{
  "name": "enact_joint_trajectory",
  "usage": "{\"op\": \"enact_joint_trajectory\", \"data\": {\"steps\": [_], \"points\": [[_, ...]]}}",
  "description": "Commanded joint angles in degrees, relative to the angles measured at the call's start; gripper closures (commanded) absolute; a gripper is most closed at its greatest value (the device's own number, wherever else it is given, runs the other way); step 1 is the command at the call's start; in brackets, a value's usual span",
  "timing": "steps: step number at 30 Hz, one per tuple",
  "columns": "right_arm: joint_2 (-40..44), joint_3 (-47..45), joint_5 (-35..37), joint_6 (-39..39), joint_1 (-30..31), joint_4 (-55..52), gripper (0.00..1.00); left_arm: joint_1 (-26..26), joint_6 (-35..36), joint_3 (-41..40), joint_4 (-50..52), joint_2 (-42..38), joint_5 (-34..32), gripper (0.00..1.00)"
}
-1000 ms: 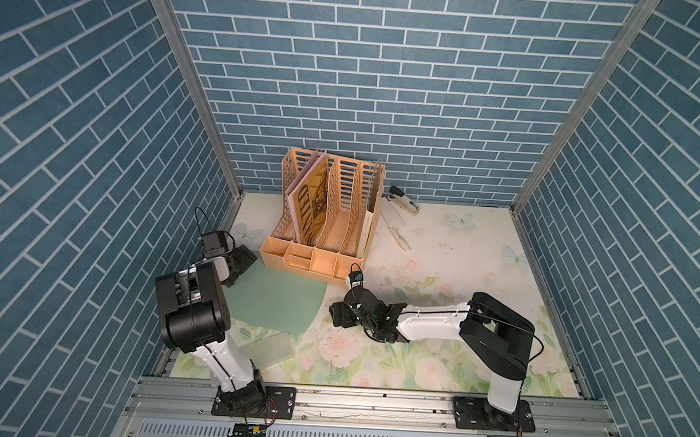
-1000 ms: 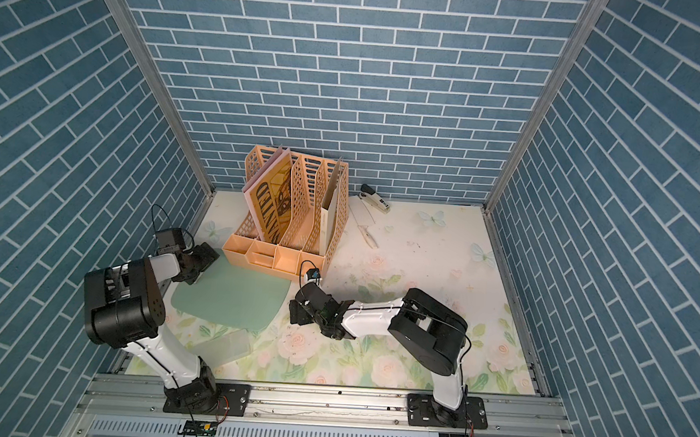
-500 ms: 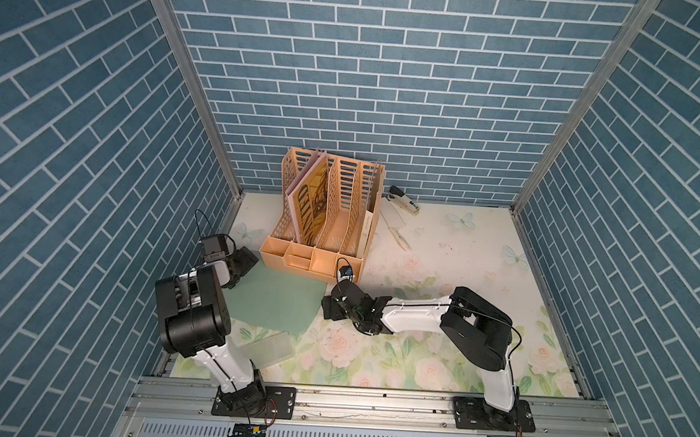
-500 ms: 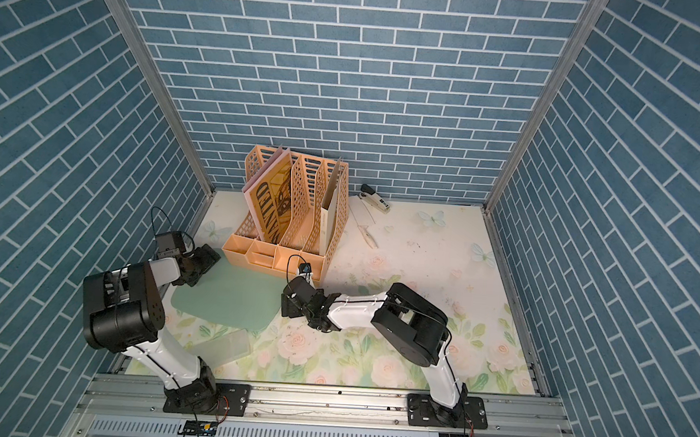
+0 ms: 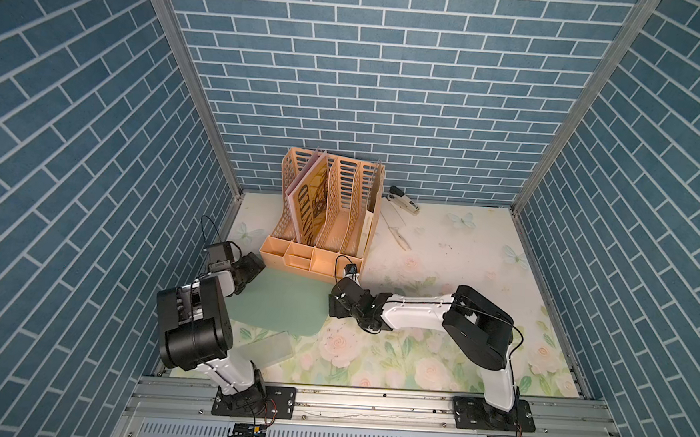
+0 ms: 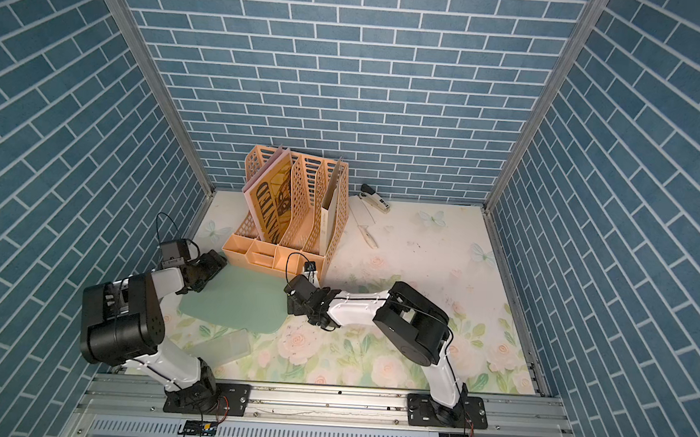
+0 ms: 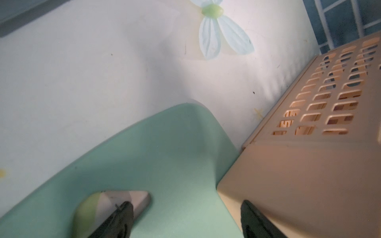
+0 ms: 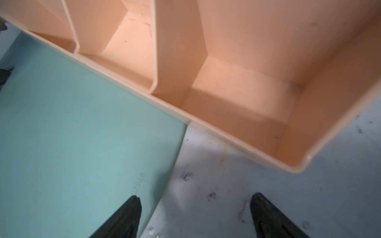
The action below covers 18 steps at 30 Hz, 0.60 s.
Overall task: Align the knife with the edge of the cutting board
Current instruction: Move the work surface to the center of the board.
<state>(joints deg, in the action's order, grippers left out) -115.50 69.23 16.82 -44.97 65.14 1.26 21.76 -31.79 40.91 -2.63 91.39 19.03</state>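
In a top view, left of centre, 1 left hand (image 5: 253, 264) is hovering open at the upper-left corner of 1 cutting board (image 5: 280, 302), gripping nothing. At centre, 1 right hand (image 5: 336, 307) is hanging open at the board's right edge. Upper right of centre, 1 knife (image 5: 400, 238) is lying on the tabletop (image 5: 463, 251) below 1 stapler (image 5: 403, 200), well apart from the board.

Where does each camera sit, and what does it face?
Top views: high over the front rail, looking down on the table; left arm, right arm show.
Left wrist: low over the board, by its hole, beside the organizer; left gripper shows.
Right wrist: low over another board edge, facing organizer trays; right gripper shows.
All views share board and organizer.
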Motion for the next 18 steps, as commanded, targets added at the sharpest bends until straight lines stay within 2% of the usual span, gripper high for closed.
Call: {"op": "enact_joint_trajectory", "data": {"steps": [1, 8, 18], "points": [[2.61, -2.80, 1.04, 1.20, -1.75, -2.99, 0.13, -0.93, -1.80, -3.59, 8.37, -0.23, 3.67, 0.16], [4.70, -6.81, -2.51, 1.04, -2.41, 0.62, 0.14, -2.55, -1.37, -5.09, 8.52, -2.43, 4.16, 0.15], [10.82, -14.78, -3.09, -2.84, -2.39, 3.74, 0.15, -9.43, -1.42, -7.40, 7.39, -3.94, 3.41, 0.16]]}}
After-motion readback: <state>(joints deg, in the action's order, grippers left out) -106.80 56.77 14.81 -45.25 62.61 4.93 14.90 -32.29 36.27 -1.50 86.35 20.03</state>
